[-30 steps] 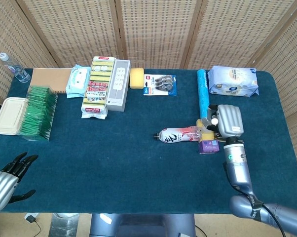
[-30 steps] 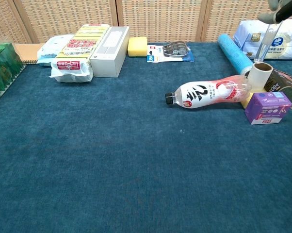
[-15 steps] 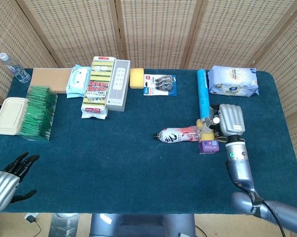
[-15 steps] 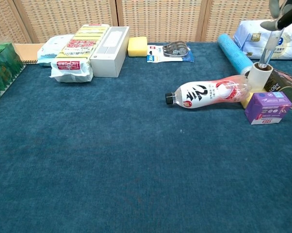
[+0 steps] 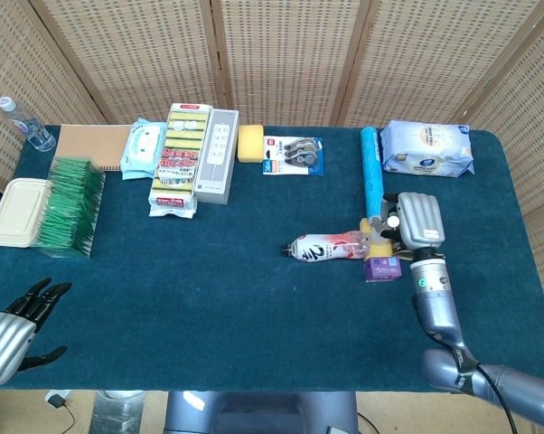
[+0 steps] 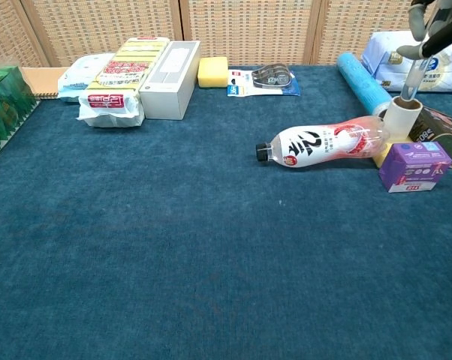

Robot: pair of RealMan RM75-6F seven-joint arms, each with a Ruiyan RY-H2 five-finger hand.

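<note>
My right hand [image 5: 415,220] hangs over the white roll [image 6: 401,117], fingers [image 6: 420,16] pinching a thin clear tube [image 6: 410,77] whose lower end sits at the roll's open top. The roll stands upright at the bench's [image 5: 236,298] three o'clock, touching the lying drink bottle [image 5: 329,247], with a purple box [image 5: 381,268] just at its six o'clock. My left hand [image 5: 10,333] rests off the bench's seven o'clock corner, fingers spread wide, holding nothing
</note>
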